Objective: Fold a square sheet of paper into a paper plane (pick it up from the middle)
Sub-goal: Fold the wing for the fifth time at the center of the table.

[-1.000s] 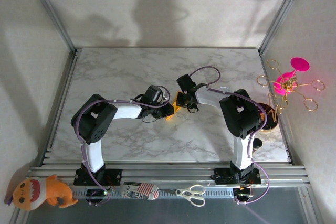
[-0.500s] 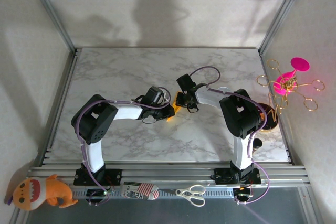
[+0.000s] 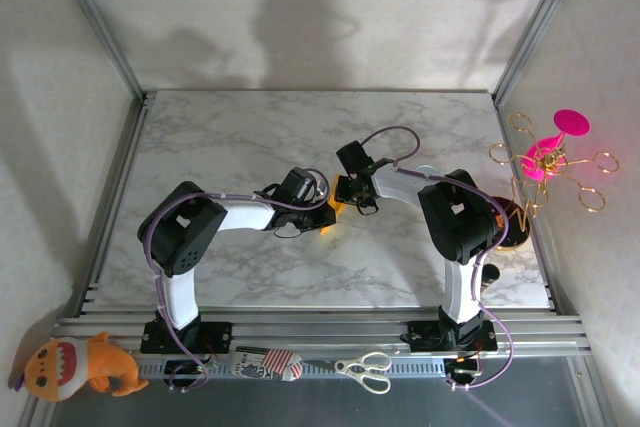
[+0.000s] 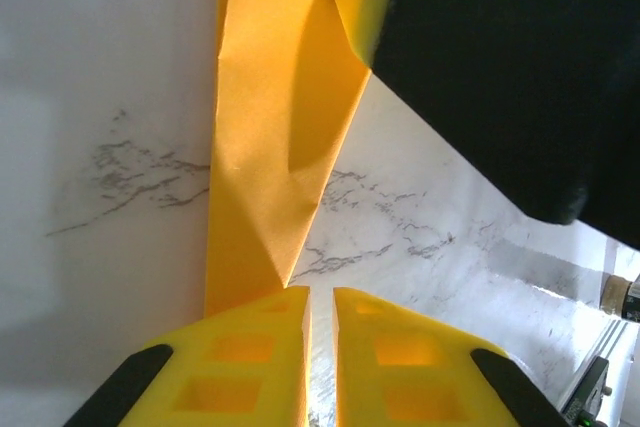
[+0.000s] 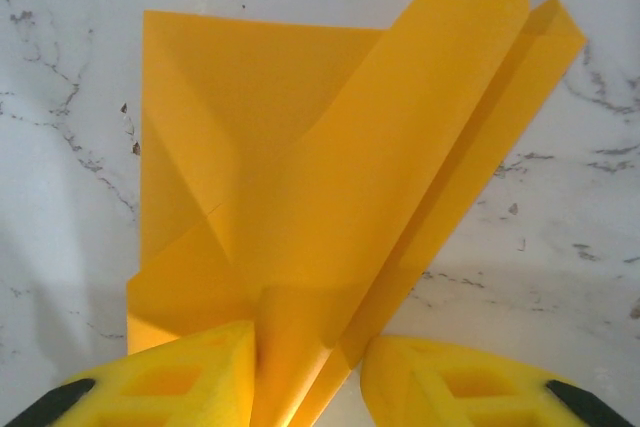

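Bench (image 3: 230,137): one, marble-patterned, looks the same as a second ago.

Arms: two. The left arm (image 3: 245,215) has crept slightly toward the lower right of the overhead frame since a second ago. The right arm (image 3: 400,185) is in the same pose as before. Both wrists meet at centre frame.

Sheet of paper (image 3: 338,209): one, orange-yellow, partly folded. It lies on the bench at the centre of the overhead frame, mostly hidden under the two wrists. Slivers of orange show at much the same spot as before. In the right wrist view a long flap crosses it diagonally toward the upper right.

Left jaws: drawn together to a thin slit. In the left wrist view a folded point of the sheet runs down to the left pad (image 4: 250,347). Cannot tell whether any paper is pinched.

Right jaws: parted, with the lower end of the flap standing between them. It lies against the left pad (image 5: 190,367) and sits just clear of the right one.

Bottom rail, overhead: one orange plush toy (image 3: 75,367), one pair of scissors (image 3: 365,369). Right edge: one gold wire stand (image 3: 550,162) with a pink disc.
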